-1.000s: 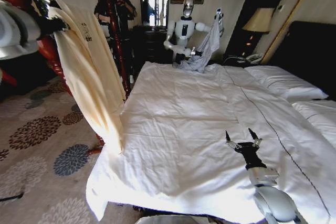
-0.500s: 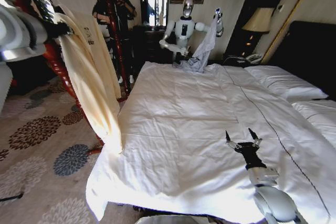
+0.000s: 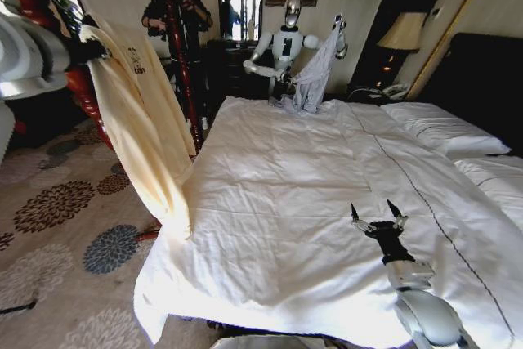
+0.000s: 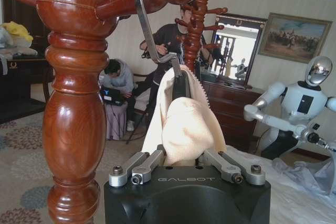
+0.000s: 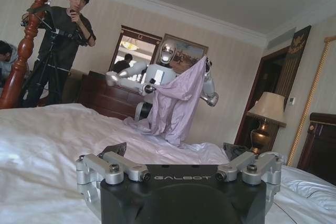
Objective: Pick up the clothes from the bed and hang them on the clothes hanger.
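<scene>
The cream-yellow clothes (image 3: 139,120) hang in a long fold to the left of the bed (image 3: 286,169). My left gripper (image 3: 85,45) holds them up by their top, beside a red wooden coat stand (image 3: 80,87). The left wrist view shows this gripper (image 4: 186,153) shut on the cream cloth (image 4: 186,121), which is draped over the black clothes hanger (image 4: 181,83). The hanger's silver hook (image 4: 148,30) curves over a peg of the stand (image 4: 73,119). My right gripper (image 3: 372,207) hovers open above the white duvet, near the bed's front right.
Another robot (image 3: 286,42) at the far side of the bed holds up a grey-lavender garment (image 3: 315,75). A second coat stand (image 3: 176,46) and a person are to the left of it. White pillows (image 3: 441,128) lie at the right, a lamp (image 3: 403,32) beyond. Patterned carpet (image 3: 57,210) is on the left.
My left arm has shifted slightly at the stand, and the cream garment swung a little with it. The right arm has not moved. The far robot spread its lavender garment wider.
</scene>
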